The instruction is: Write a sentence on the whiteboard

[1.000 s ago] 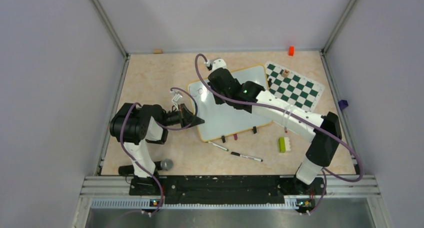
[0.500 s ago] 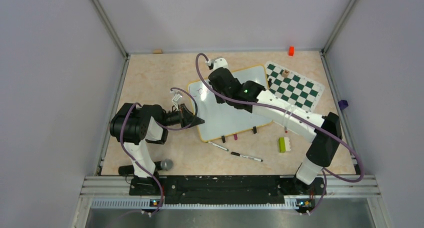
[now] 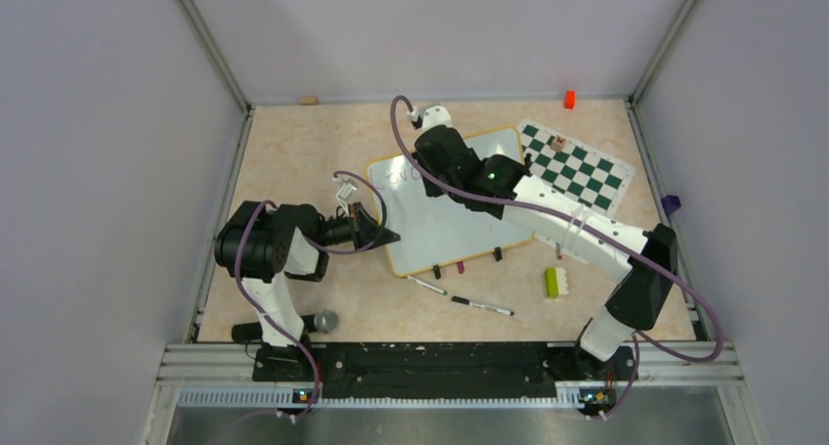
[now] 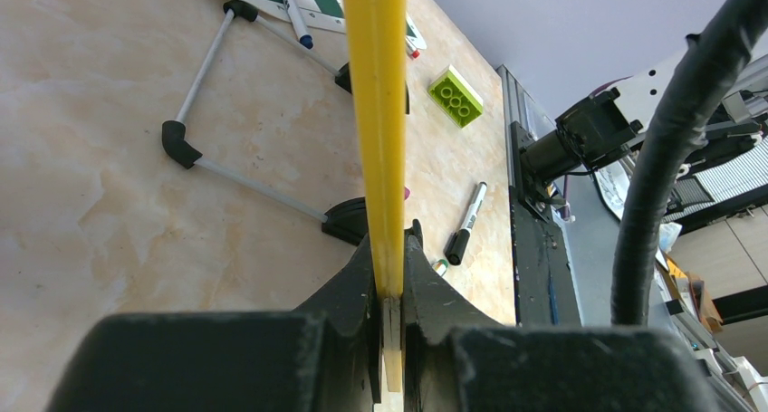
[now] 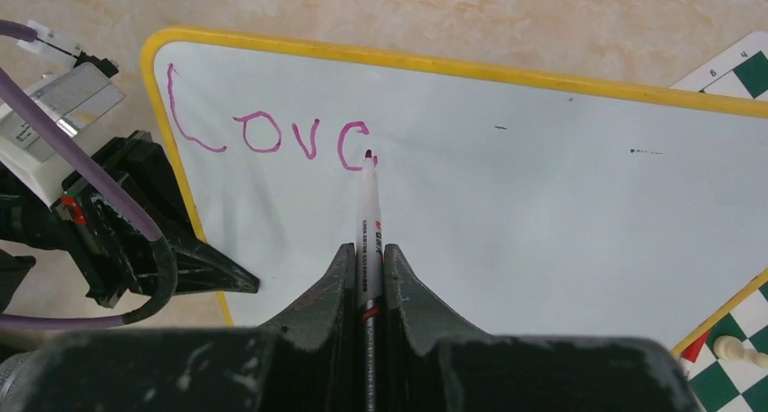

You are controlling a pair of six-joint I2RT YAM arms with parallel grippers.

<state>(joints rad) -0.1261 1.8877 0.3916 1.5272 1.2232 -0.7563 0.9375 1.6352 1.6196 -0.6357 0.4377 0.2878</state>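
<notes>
Presently we find the left pincer [image 4: 389,253] shut tight on the left edge of the whiteboard [image 3: 450,225]. Its two black fingers clamp the thin yellow frame between them, and nothing else is in the grip. The whiteboard sits near the middle of the worktop [image 3: 293,152], turned at a slant to the arms, with two small black clip feet along its near edge.

On the board's far-left corner we read the sentence [image 5: 272,133], which consists of one magenta word, "Love", in an uneven hand. The rest of the white surface is bare apart from a few faint specks.

The right arm reaches across the board from the near right. The right pincer [image 5: 367,253] is closed fully on a white marker [image 5: 369,204], with the barrel held between the fingers and pointing forward. The marker's dark tip is held above the board at the tail of the last letter.

Just in front of the board's near edge lie the first loose pen [image 3: 427,286] and the second loose pen [image 3: 482,306], apart from each other and from both pincers. Further right, a green brick [image 3: 553,282] rests on the worktop. The chess mat [image 3: 577,171] lies just beside the board's right edge, and a small piece stands near its far corner. An orange block [image 3: 569,99] sits at the far edge, well apart from the mat.
</notes>
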